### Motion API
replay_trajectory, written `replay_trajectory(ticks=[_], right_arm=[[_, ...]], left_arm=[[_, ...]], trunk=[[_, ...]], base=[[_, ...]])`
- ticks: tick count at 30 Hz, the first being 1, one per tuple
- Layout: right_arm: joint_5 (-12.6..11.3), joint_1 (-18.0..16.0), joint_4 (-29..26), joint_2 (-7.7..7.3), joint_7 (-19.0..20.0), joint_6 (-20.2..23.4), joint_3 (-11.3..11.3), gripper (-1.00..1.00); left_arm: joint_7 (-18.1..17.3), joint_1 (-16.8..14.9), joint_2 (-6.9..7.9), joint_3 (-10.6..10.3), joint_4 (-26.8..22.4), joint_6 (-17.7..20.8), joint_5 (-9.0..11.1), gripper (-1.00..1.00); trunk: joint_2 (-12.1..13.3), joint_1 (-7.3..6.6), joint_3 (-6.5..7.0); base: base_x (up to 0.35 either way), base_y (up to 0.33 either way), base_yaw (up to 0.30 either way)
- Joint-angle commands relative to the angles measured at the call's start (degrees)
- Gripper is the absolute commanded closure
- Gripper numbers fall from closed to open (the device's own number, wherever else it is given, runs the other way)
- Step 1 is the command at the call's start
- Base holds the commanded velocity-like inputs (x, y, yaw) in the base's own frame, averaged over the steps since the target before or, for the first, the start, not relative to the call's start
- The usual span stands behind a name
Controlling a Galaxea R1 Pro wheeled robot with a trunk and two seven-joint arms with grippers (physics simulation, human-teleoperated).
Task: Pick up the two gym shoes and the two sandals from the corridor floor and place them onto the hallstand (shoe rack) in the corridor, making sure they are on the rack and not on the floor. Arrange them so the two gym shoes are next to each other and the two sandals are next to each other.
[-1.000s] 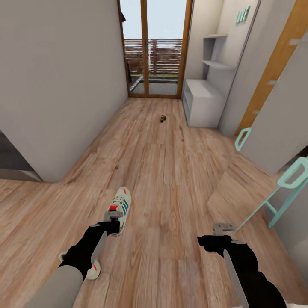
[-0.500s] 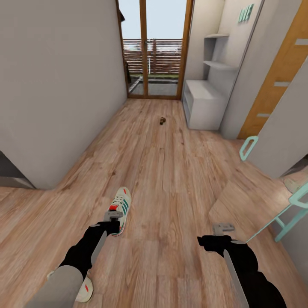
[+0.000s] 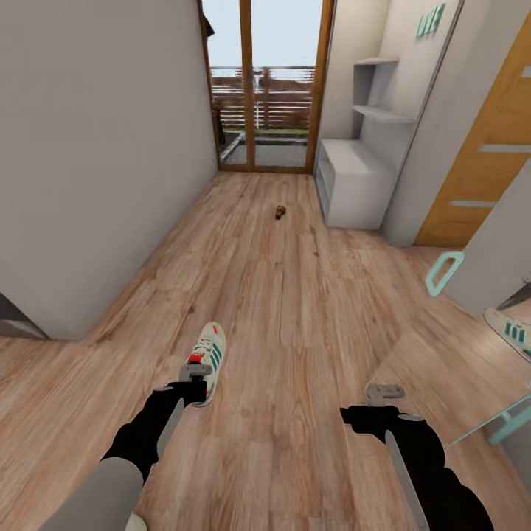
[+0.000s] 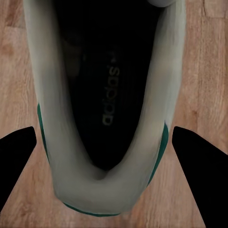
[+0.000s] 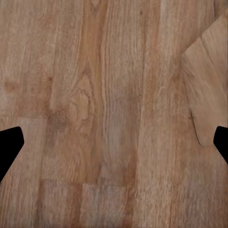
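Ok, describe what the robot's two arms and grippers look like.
Both arms are alike: pale grey upper sleeves, a black forearm with a light grey strip along it, and a black wrist. The left gripper and right gripper are small grey metal blocks. In the wrist views the jaws appear as black pointed wedges.

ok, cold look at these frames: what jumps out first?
The gym shoe at the left gripper: white with green stripes and a red tongue patch, low left of the head view. In the left wrist view its dark opening sits between the fingertips. A second gym shoe peeks in at the bottom left edge, and a small dark thing, maybe a sandal, lies far down the corridor floor near the hallstand.
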Motion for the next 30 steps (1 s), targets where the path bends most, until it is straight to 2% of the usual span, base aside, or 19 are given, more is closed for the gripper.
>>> replay_trajectory(ticks=[1, 13, 30], right_arm=[[0.0, 0.0, 0.0, -0.02, 0.0, 0.0, 0.0, -1.0], [0.0, 0.0, 0.0, 0.01, 0.0, 0.0, 0.0, -1.0], [0.0, 0.0, 0.0, 0.03, 0.0, 0.0, 0.0, -1.0]], left_arm=[[-0.1, 0.0, 0.0, 0.0, 0.0, 0.0, 0.0, 1.0], [0.0, 0.0, 0.0, 0.0, 0.0, 0.0, 0.0, 1.0], [-0.1, 0.0, 0.0, 0.0, 0.0, 0.0, 0.0, 1.0]], trunk=[[0.0, 0.0, 0.0], [0.0, 0.0, 0.0], [0.0, 0.0, 0.0]], base=[[0.273, 0.0, 0.0], [0.273, -0.087, 0.0], [0.272, -0.005, 0.0]])
